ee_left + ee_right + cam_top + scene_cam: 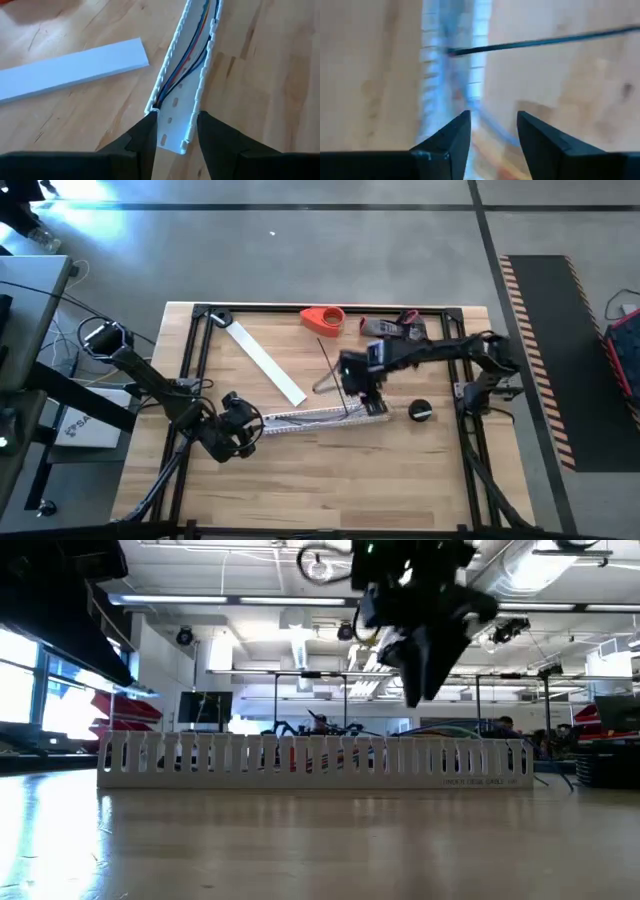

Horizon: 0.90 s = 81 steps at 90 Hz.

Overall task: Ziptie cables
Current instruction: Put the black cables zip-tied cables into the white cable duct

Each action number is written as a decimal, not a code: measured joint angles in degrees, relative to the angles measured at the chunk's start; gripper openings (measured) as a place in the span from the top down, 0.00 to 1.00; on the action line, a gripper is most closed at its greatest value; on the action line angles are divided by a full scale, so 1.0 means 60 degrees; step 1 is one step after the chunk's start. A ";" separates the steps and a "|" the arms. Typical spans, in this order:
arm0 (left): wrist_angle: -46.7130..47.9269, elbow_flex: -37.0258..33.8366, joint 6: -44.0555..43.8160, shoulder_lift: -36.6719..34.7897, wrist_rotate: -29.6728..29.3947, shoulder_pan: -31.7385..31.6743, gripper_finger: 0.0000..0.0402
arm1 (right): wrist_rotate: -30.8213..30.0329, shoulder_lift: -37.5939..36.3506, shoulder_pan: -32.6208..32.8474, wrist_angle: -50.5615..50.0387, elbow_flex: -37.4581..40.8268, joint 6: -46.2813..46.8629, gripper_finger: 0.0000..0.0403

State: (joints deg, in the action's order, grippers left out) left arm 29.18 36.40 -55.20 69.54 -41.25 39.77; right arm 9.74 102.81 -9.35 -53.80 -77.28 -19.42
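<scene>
1. The channel (318, 418), a white comb-toothed trough, lies lengthwise across the middle of the table (330, 480) and serves as the landmark; in the low view it stands nearest the camera with its teeth upright.
2. The cables (186, 70) lie inside the channel, running along it as blue, red and dark wires between its two walls.
3. The left gripper (175, 135) sits at the channel's left end, its fingers (145, 137) moderately apart with one on each side of that end; whether they press the walls I cannot tell.
4. The right gripper (372, 402) hangs above the channel's right part, clear of it in the low view, with its fingers (451, 142) moderately apart and nothing between them.
5. A thin dark strip (540, 41) crosses the channel just ahead of the right gripper; in the high view dark thin pieces (330, 370) lie just beyond the channel's middle.
6. A small black round thing (421, 412) rests on the table just off the channel's right end.
7. A flat white strip (266, 363) lies slantwise beyond the channel's left half, apart from it.
8. A red thing (322, 319) and a dark tool with red parts (392, 329) sit at the table's far edge, well beyond the channel.
</scene>
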 joint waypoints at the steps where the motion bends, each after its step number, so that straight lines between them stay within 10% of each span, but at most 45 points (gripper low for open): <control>1: -0.0018 0.0000 0.0000 0.0000 0.0000 0.0000 0.70 | -0.0002 0.0034 -0.0099 0.0045 0.0000 0.0004 0.67; 40: -0.0130 0.0000 0.0046 0.0000 0.0000 0.0000 0.70 | 0.1524 0.1752 -0.1282 -0.0364 0.0004 -0.0371 0.98; 81: -0.0089 0.0000 0.0153 0.0000 -0.0279 0.0004 0.70 | 0.1264 0.1745 -0.0924 -0.3999 -0.0093 -0.0379 1.00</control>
State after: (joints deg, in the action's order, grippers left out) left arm 28.64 36.40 -54.28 69.54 -42.93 39.79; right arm 17.32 113.27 -14.89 -77.79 -77.83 -21.69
